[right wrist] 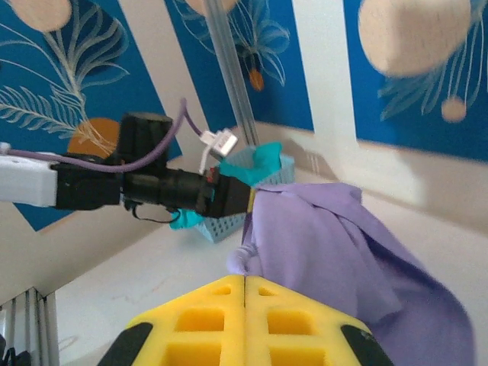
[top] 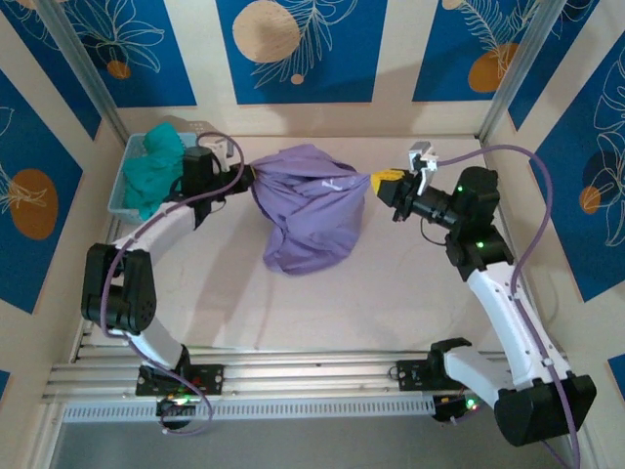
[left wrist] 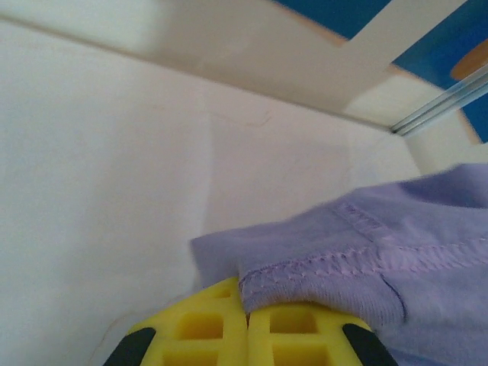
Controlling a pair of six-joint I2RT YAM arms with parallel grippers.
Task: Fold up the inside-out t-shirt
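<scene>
Cream walls (top: pixel 200 59) bearing blue leaf-patterned panels (top: pixel 332 68) enclose a pale table (top: pixel 391 293), with aluminium posts (top: pixel 83 68) at the corners.

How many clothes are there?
2. The lavender t-shirt is held between the left gripper and right gripper; the teal garment sits in the blue basket at the back left. More may hide under it.

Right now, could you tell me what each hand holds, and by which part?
Both hold the lavender t-shirt: the left hand pinches a stitched hem, the right hand a bunched edge opposite.
</scene>
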